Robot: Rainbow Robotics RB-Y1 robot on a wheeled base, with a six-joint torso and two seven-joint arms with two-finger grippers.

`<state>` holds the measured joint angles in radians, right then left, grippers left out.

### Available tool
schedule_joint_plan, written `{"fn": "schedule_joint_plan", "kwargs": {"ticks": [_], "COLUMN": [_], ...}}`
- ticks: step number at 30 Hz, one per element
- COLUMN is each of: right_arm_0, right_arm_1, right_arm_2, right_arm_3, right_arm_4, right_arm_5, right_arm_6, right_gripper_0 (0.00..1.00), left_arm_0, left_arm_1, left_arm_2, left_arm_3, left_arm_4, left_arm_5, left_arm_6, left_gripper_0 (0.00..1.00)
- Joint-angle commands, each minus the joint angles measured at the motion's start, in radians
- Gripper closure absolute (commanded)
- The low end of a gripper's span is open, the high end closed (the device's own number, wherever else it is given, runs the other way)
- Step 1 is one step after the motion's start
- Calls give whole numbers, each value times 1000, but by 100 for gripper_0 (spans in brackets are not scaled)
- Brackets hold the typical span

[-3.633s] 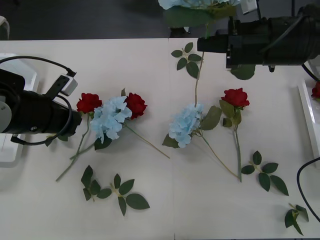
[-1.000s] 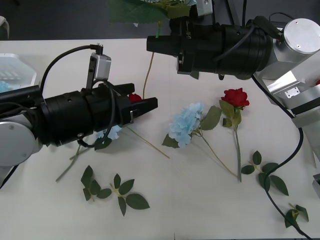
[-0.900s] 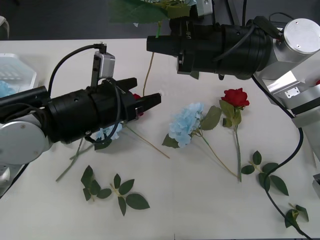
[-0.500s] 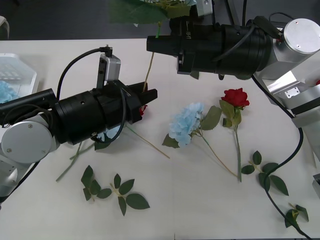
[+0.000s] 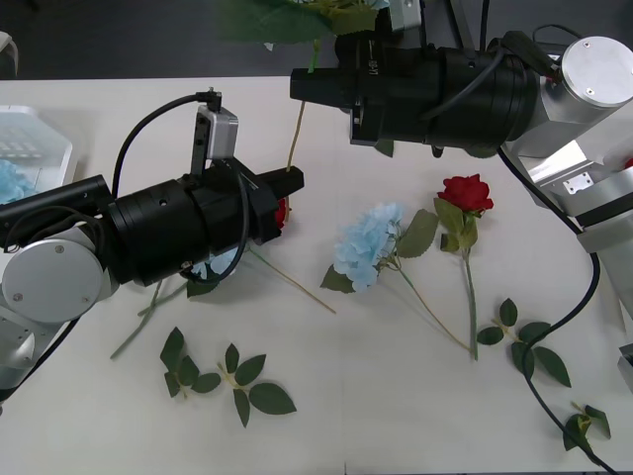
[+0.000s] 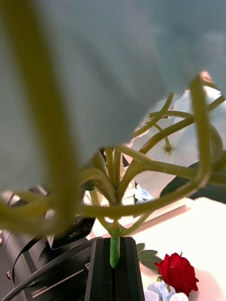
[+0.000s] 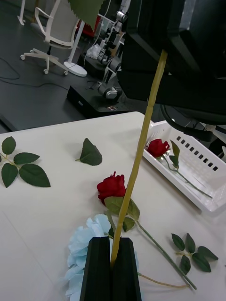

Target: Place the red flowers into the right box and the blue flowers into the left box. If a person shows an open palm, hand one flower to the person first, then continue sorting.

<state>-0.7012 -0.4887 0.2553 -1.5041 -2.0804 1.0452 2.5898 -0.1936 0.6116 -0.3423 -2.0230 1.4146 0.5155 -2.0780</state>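
The left gripper (image 5: 294,181) has swung in from beside the left box (image 5: 40,148) and closed, its jaws now pinching the lower stem of the blue hydrangea (image 5: 297,139) that hangs above the table. The right gripper (image 5: 299,87) pinches the same stem higher up, just under the leaves. 2 grips on 1 thin stem risk bending it, or dropping the flower toward the red rose (image 5: 279,210) below if releases mistime.

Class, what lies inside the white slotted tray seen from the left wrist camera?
Inside the white slotted tray lies one red rose, its stem along the tray floor. The tray's far end is in view just below the right arm.
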Motion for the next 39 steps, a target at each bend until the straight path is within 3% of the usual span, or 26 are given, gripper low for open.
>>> {"fn": "schedule_joint_plan", "kwargs": {"ticks": [1, 2, 3, 5, 6, 10, 15, 21, 24, 29, 36, 39], "right_arm_0": [2, 2, 2, 2, 2, 2, 2, 2, 2, 3, 3, 3], "right_arm_1": [13, 13, 13, 12, 12, 12, 10, 7, 4, -14, -113, -149], "right_arm_2": [7, 7, 7, 7, 7, 7, 7, 7, 7, 9, 91, 122], "right_arm_3": [-38, -38, -38, -38, -38, -38, -38, -38, -38, -34, -33, -33], "right_arm_4": [-17, -17, -18, -17, -18, -18, -21, -20, -17, 86, 347, 451], "right_arm_5": [-10, -10, -11, -30, -36, -56, -60, -60, -60, -59, -93, -96], "right_arm_6": [32, 32, 30, 32, 32, 36, 41, 47, 46, 0, -269, -415], "right_gripper_0": [100, 98, 86, 38, 27, 6, 2, 1, 1, 1, 1, 0], "left_arm_0": [-43, -43, -43, -43, -43, -43, -37, 65, 118, 169, 240, 261], "left_arm_1": [23, 25, 27, 33, 42, 63, 69, 152, 224, 287, 316, 321], "left_arm_2": [-7, -7, -7, -7, -7, 6, 52, 177, 281, 473, 784, 896], "left_arm_3": [-9, -9, -9, -11, -11, -9, -8, -23, -19, 35, 159, 228], "left_arm_4": [23, 23, 23, 44, 64, 130, 132, 178, 222, 244, 113, 18], "left_arm_5": [-17, -17, -17, -15, -17, -15, -15, -12, 81, 348, 706, 788], "left_arm_6": [-16, -16, -16, -17, -19, -25, -10, 4, 18, 107, 183, 179], "left_gripper_0": [100, 100, 100, 100, 100, 100, 100, 100, 100, 100, 100, 100]}}
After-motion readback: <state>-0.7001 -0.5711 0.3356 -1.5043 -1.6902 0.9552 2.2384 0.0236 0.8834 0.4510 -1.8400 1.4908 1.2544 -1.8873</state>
